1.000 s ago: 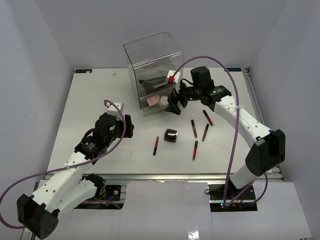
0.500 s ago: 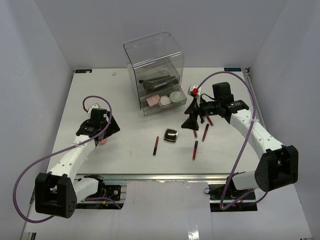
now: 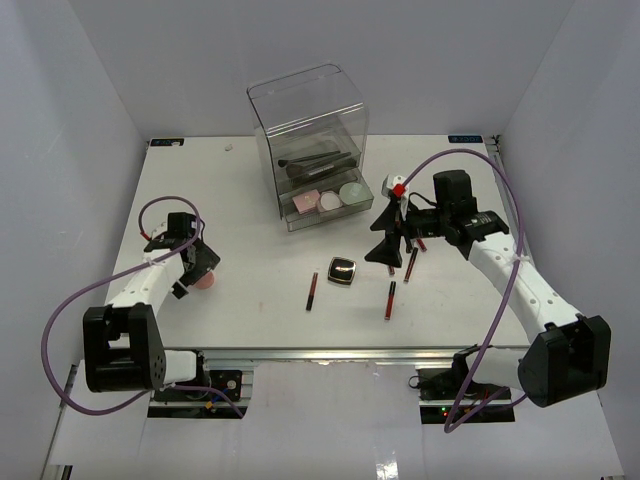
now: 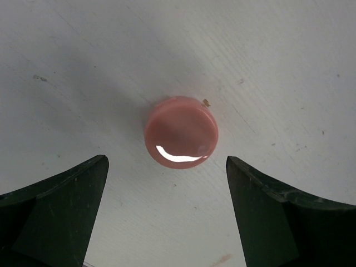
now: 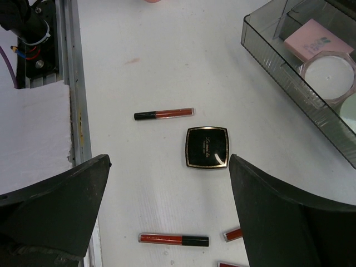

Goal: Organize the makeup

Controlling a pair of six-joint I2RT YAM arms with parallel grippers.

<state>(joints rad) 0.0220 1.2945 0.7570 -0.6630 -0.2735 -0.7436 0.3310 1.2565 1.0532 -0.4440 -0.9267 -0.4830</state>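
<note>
Having left the drawer, my right jaws gape over the black compact, left jaws above the pink jar.

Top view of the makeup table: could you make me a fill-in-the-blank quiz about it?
The left arm's open fingers straddle a small round ____ jar.
Under the right arm's open fingers lies a black ____ compact.
The pink palette sits in the open ____ of the clear acrylic box.
Missing words: pink, square, drawer.
</note>
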